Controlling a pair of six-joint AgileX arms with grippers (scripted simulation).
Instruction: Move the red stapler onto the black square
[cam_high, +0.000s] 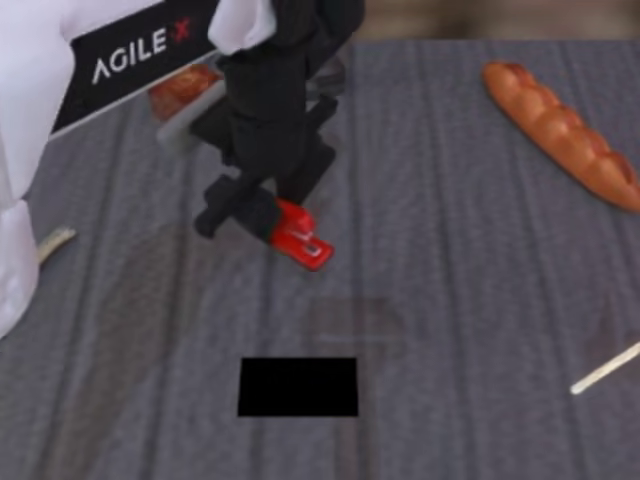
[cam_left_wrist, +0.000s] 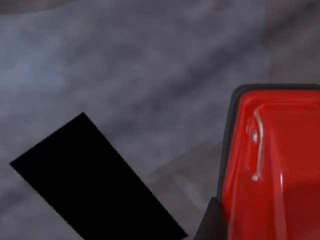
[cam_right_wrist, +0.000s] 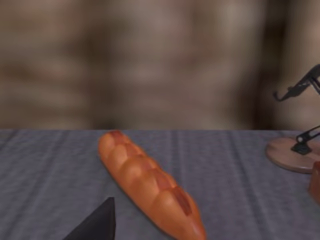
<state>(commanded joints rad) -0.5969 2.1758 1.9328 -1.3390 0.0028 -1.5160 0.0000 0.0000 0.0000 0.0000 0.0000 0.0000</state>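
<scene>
My left gripper (cam_high: 278, 222) is shut on the red stapler (cam_high: 305, 240), whose free end with a small silver mark sticks out toward the table's front right. The stapler hangs above the grey table, and its faint shadow (cam_high: 352, 322) lies just behind the black square (cam_high: 298, 387). The square lies flat near the front edge, in front of the gripper. In the left wrist view the stapler (cam_left_wrist: 272, 165) fills the right side and the black square (cam_left_wrist: 90, 180) lies apart from it. My right arm is out of the top view, parked near the bread.
A long bread loaf (cam_high: 565, 130) lies at the back right. A pale stick (cam_high: 605, 368) lies at the right edge, another (cam_high: 55, 243) at the left. A reddish-brown object (cam_high: 185, 88) sits behind my left arm. The right wrist view shows a round-based stand (cam_right_wrist: 295, 152).
</scene>
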